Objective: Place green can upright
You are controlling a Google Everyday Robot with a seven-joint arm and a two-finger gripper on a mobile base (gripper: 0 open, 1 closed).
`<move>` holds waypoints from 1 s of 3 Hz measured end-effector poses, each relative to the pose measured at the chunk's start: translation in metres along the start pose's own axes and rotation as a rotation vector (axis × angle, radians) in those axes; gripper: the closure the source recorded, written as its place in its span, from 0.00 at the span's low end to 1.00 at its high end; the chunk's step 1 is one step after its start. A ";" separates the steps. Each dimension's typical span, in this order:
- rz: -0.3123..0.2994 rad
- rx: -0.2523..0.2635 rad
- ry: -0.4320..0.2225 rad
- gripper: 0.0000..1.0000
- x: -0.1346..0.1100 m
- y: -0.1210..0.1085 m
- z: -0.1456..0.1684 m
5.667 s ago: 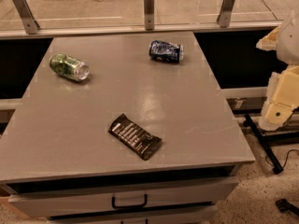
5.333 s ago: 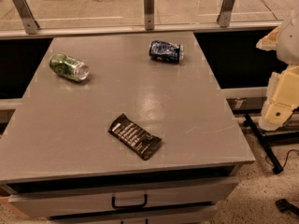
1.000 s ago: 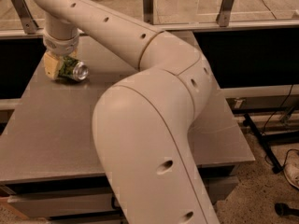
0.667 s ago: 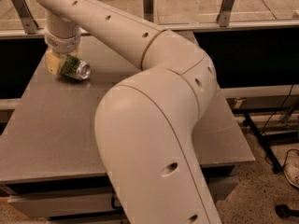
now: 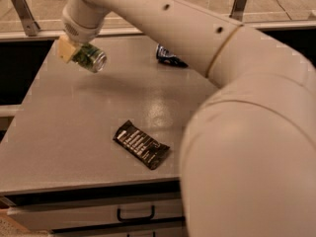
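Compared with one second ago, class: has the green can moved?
Yes. Held in the gripper, the green can has shifted rightward, away from the left edge of the table, and seems lifted.

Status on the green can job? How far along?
Done: the reach. The pincer is at the can, over the table's far left corner.
In hand: the grasp. The pincer looks closed on the can, which is tilted on its side.
Left: turn it upright, set it down, release.
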State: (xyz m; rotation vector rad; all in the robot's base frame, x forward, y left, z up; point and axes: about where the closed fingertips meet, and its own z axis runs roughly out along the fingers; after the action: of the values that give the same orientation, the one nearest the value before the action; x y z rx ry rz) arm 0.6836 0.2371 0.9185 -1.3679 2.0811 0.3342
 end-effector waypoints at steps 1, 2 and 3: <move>-0.055 -0.045 -0.166 1.00 0.009 0.018 -0.027; -0.080 -0.016 -0.272 1.00 0.007 0.004 -0.050; -0.083 -0.009 -0.268 1.00 0.009 0.002 -0.050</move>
State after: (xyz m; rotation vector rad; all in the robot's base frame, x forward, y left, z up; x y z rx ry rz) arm 0.6621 0.2054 0.9513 -1.3314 1.8008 0.4644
